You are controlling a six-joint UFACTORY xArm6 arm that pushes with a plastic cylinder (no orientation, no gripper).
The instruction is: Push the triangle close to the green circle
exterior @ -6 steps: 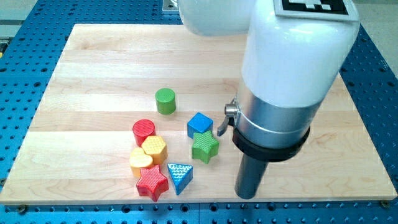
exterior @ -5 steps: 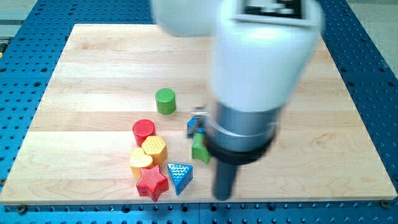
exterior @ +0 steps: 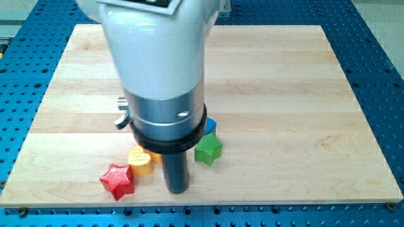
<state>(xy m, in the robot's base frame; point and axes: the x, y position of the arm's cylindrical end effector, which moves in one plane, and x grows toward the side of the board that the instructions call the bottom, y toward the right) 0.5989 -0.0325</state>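
My tip [exterior: 177,190] stands near the board's bottom edge, just right of the yellow heart [exterior: 140,161] and down-left of the green star [exterior: 207,149]. The blue triangle and the green circle do not show; the arm's white and silver body covers the area where the circle was, and my dark tip stands where the triangle was. A red star [exterior: 118,181] lies at the view's left of my tip, near the bottom edge. A corner of the blue cube [exterior: 211,125] peeks out from behind the arm, above the green star.
The wooden board [exterior: 303,94] lies on a blue perforated table [exterior: 385,75]. The arm's body hides much of the board's left-centre, including the red circle and most of the yellow hexagon.
The arm has swept from the view's right to the left along the bottom edge. The red star has shifted left. The triangle, green circle and red circle have gone out of sight behind the arm.
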